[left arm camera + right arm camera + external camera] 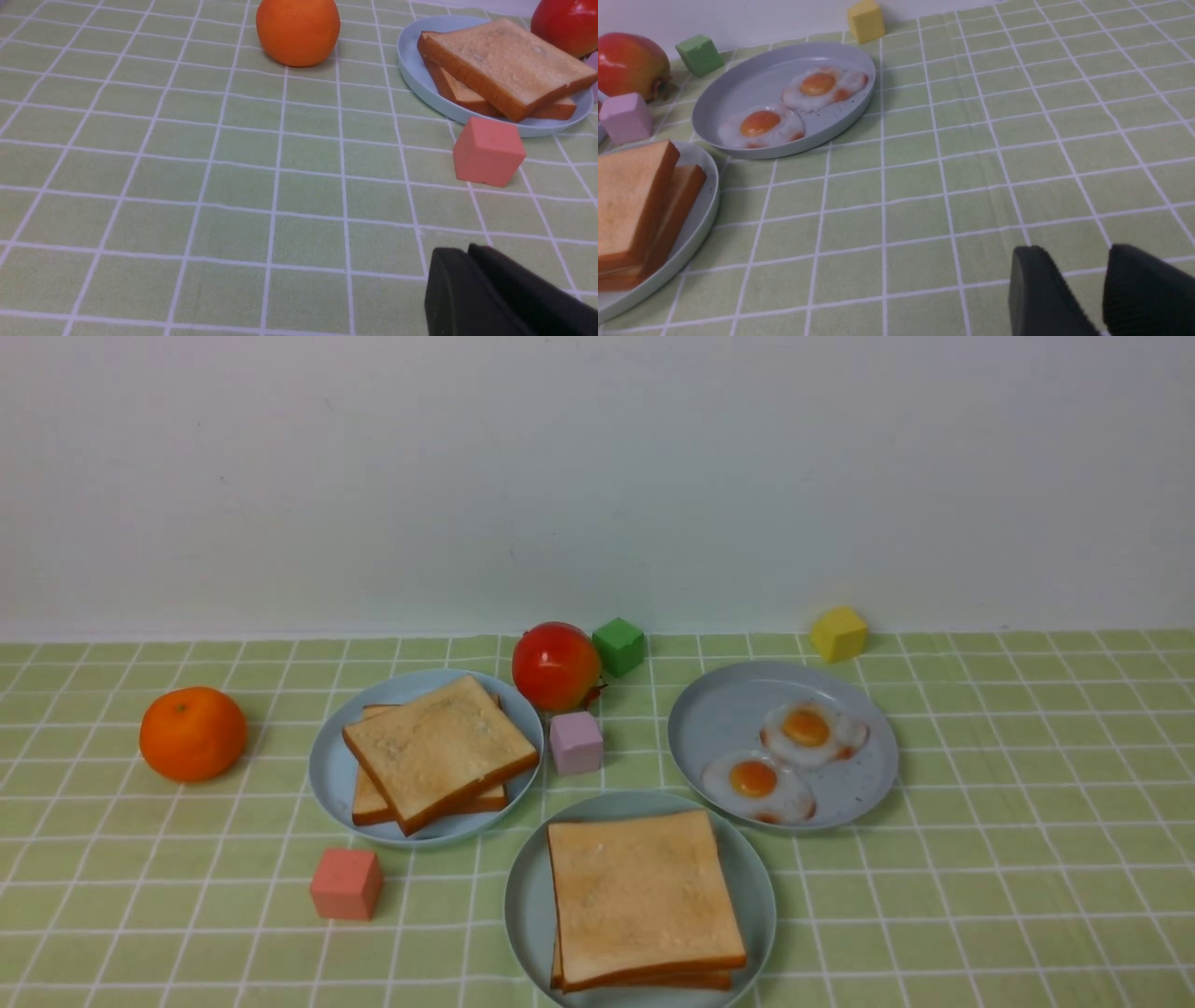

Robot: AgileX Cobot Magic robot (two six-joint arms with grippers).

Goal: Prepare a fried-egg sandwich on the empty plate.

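No writing showed; the left pincer [472, 261] was pressed together, the right pincer [1083, 280] a little apart, both cut off, empty; the fried-egg sandwich [635, 210], beyond the right pincer, hid its egg.

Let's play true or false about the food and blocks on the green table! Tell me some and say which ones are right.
1. Two fried eggs lie on the grey-blue plate on the right. True.
2. The orange sits on a plate. False: it sits on the green checked cloth, left of the bread plate.
3. The pink cube is between the bread plate and the egg plate. True.
4. The green cube is at the front by the sandwich. False: it is at the back, beside the red fruit.
5. The left gripper holds the salmon cube. False: its jaws are together, holding nothing.
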